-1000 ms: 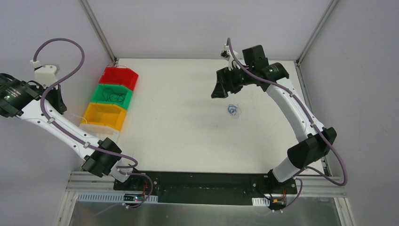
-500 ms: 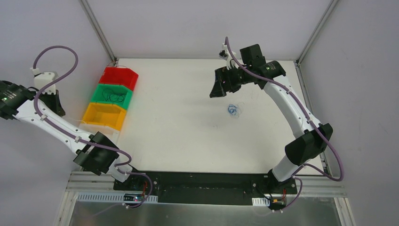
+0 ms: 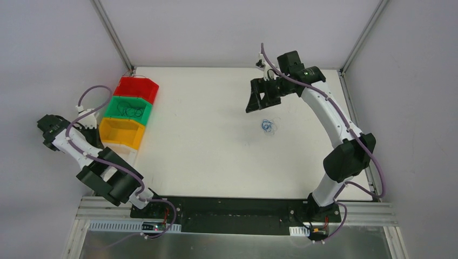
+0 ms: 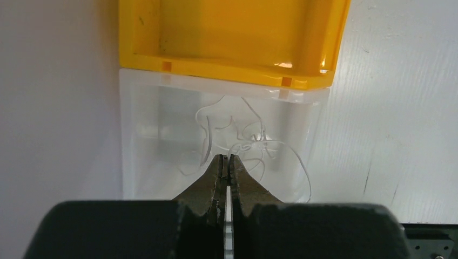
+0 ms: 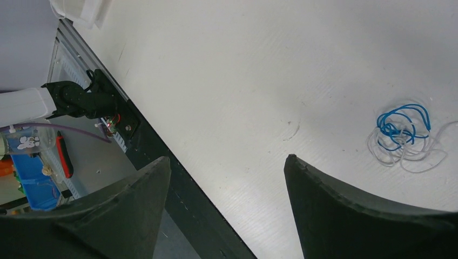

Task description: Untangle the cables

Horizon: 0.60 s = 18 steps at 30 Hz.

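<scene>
The cables point(image 3: 268, 127) lie as a small tangle on the white table point(image 3: 205, 156), right of centre. In the right wrist view the cables point(image 5: 402, 135) show blue loops knotted with pale, almost clear strands. My right gripper point(image 3: 257, 104) hangs open above the table just behind and left of the tangle, not touching it. In its own view the right gripper point(image 5: 228, 157) has only bare table between its fingers, and the tangle lies outside the right-hand finger. My left gripper point(image 4: 227, 157) is shut, held above a clear bin point(image 4: 140, 135), with a thin pale strand held at its fingertips.
Bins line the table's left edge: red bin point(image 3: 138, 89), green bin point(image 3: 129, 108) with dark wires, yellow bin point(image 3: 120, 133), then the clear bin point(image 3: 114, 151). Thin pale strands point(image 4: 246, 141) lie in the clear bin. The left arm point(image 3: 70, 141) is folded by the left wall.
The left arm has folded in from the far left toward the bins. The right gripper has drifted slightly toward the tangle. The cables have not moved.
</scene>
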Available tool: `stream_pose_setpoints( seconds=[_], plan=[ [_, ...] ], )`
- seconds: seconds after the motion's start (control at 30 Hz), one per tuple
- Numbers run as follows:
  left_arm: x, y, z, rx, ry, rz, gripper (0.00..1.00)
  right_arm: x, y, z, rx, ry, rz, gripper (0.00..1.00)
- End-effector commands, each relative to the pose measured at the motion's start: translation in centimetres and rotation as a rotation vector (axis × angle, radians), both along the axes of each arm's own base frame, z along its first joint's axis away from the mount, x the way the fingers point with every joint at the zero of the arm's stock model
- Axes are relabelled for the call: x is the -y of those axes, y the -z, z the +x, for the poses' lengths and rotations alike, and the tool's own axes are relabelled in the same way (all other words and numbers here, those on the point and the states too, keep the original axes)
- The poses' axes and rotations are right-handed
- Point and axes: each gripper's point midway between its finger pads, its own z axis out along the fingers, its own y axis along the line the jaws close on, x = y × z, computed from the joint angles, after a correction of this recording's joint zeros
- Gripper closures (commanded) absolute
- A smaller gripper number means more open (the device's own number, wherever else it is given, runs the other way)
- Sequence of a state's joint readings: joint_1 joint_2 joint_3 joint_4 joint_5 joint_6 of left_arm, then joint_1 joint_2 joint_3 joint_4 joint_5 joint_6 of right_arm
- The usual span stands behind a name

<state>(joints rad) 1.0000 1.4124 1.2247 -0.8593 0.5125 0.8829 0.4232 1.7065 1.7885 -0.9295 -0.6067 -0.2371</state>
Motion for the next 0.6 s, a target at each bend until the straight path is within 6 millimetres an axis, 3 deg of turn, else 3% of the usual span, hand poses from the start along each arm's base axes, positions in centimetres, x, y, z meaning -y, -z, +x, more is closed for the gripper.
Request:
stream_pose_setpoints(
  seconds=[0.0, 0.07, 0.17, 0.23, 0.43, 0.57],
  plan=[
    [-1.8, 0.7, 1.5, 0.028, -0.046, 0.092, 1.00, 0.8, -0.6, 0.1, 0.003, 0.003, -0.021, 0.20],
    [-2.2, 0.4, 1.7, 0.024, -0.077, 0.090, 0.91, 1.5, 0.1, 0.0, -0.004, -0.006, -0.054, 0.20],
    [-2.5, -1.1, 1.4, 0.022, -0.069, 0.133, 0.61, 3.2, 1.8, -0.2, -0.038, -0.014, -0.132, 0.20],
    [-2.0, -2.3, 1.1, 0.033, -0.032, 0.160, 0.47, 4.7, 3.1, -0.2, -0.086, -0.009, -0.165, 0.20],
    [0.7, -5.1, 1.4, 0.095, -0.005, 0.119, 0.32, 8.4, 8.4, -0.1, -0.168, -0.017, -0.299, 0.26],
    [4.4, -7.7, 2.8, 0.148, 0.052, 0.047, 0.30, 9.9, 11.6, 1.0, -0.184, -0.044, -0.408, 0.32]
  ],
)
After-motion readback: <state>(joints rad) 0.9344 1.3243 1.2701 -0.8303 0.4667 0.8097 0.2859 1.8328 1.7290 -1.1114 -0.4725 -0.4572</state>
